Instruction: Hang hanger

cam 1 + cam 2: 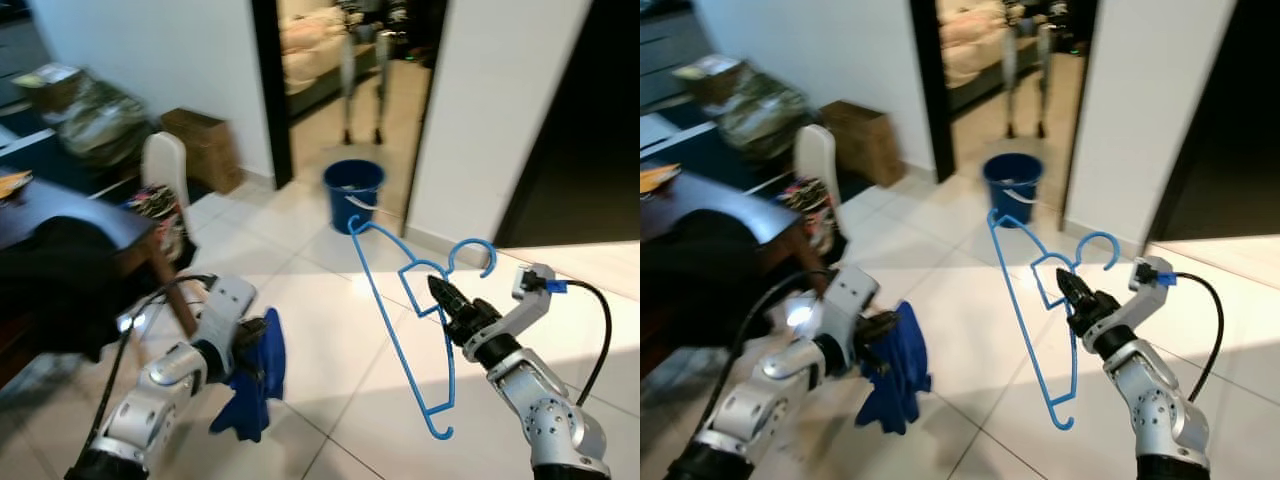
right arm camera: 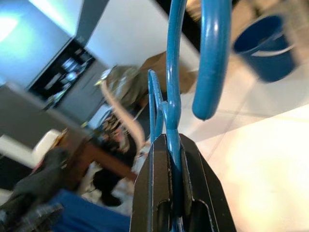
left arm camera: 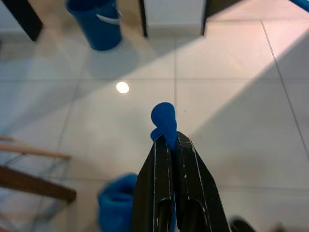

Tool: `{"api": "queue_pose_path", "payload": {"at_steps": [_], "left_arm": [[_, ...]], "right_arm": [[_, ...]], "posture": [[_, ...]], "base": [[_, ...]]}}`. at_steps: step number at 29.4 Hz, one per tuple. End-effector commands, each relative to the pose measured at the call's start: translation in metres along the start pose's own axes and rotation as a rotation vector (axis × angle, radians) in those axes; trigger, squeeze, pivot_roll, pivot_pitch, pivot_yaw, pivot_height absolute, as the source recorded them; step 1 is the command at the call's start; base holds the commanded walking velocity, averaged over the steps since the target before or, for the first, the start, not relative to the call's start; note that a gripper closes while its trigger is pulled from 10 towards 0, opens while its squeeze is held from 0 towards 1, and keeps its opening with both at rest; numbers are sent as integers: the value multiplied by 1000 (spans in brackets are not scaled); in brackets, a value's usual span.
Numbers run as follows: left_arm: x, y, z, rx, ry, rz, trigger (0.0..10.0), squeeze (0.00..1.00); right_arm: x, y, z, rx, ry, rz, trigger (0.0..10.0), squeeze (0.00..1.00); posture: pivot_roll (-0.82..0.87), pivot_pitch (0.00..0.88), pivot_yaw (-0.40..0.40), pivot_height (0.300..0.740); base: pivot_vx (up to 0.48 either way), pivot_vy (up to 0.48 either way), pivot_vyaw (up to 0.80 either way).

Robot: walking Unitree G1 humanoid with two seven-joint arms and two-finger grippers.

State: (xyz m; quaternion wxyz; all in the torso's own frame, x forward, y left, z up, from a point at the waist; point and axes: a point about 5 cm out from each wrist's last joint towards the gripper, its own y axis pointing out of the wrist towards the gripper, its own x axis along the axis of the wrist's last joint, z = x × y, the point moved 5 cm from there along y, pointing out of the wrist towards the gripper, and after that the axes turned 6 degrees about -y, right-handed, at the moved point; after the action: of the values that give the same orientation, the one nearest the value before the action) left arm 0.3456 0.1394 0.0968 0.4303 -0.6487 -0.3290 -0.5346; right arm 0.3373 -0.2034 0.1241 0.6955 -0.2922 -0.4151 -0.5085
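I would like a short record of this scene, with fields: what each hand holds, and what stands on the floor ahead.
right hand: shut on the blue hanger, near its hook
hanger pose: held in the air, hook to the robot's right
left hand: shut on a blue cloth that hangs down
ahead: blue bucket on the tiled floor by a doorway
left side: dark table, white chair, cardboard box
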Motion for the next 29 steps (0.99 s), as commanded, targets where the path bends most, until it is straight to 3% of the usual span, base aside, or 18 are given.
{"api": "queue_pose_path", "payload": {"at_steps": [1,3,29], "left_arm": [[2,1,3,13,-32,-17,10000,0],[3,4,5,19,-82,-39,10000,0],[4,12,0,-15,-84,-59,10000,0]], "right_arm": [[-1,2,3,12,-13,9,10000,0],[-1,3,2,18,-32,27,10000,0],[0,7,4,41,-41,20,10000,0]], "posture": [[-22,0,51,731],[-24,0,46,731],[-10,0,42,731]], "base": [[0,0,-800],[0,0,-800],[0,0,-758]]}}
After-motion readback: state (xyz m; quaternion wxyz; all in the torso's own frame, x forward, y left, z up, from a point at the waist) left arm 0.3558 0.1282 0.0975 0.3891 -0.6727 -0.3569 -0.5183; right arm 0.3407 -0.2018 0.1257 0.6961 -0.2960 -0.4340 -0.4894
